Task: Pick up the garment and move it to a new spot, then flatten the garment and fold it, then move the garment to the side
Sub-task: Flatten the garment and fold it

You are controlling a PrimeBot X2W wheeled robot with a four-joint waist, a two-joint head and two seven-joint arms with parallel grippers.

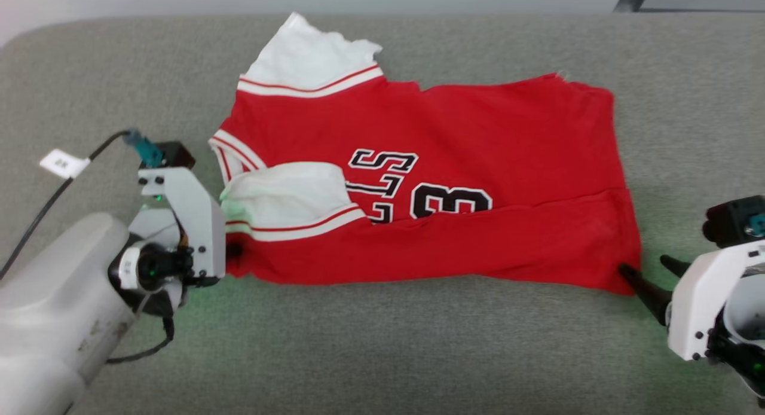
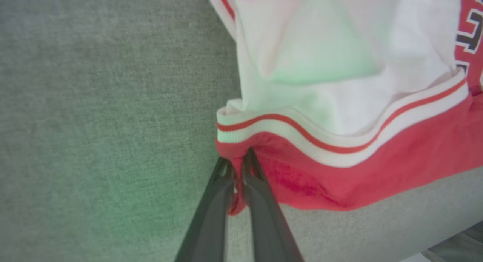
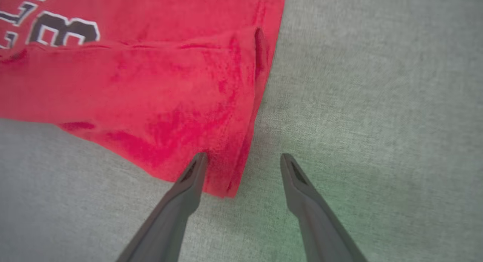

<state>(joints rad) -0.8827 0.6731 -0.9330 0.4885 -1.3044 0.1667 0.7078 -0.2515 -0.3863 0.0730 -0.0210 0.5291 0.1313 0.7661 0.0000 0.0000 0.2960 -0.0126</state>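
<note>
In the head view, you have the garment (image 1: 418, 182) lying spread on the grey fabric surface (image 1: 382, 343), collar end to your left and hem to your right. Its black-and-white print (image 1: 430, 194) runs sideways: a large "3" reads clearly, and beside it the letters "LLS", partly covered by a white sleeve (image 1: 287, 194) folded over the chest. A white tag (image 1: 64, 162) hangs on the cable (image 1: 36, 217) at far left; its writing is too small to read. Your left claw (image 1: 232, 251) sits at the garment's near left corner, and your right claw (image 1: 642, 263) at its near right corner.

In the left wrist view, your left claw is clenched on a pinch of red cloth just under the red-and-white striped trim. Part of the outlined lettering shows at the right edge, not readable there.

In the right wrist view, your right claw is spread wide and grasping nothing: one finger rests on the red hem corner, the other stands over bare grey fabric. The "3" shows again at upper left.
</note>
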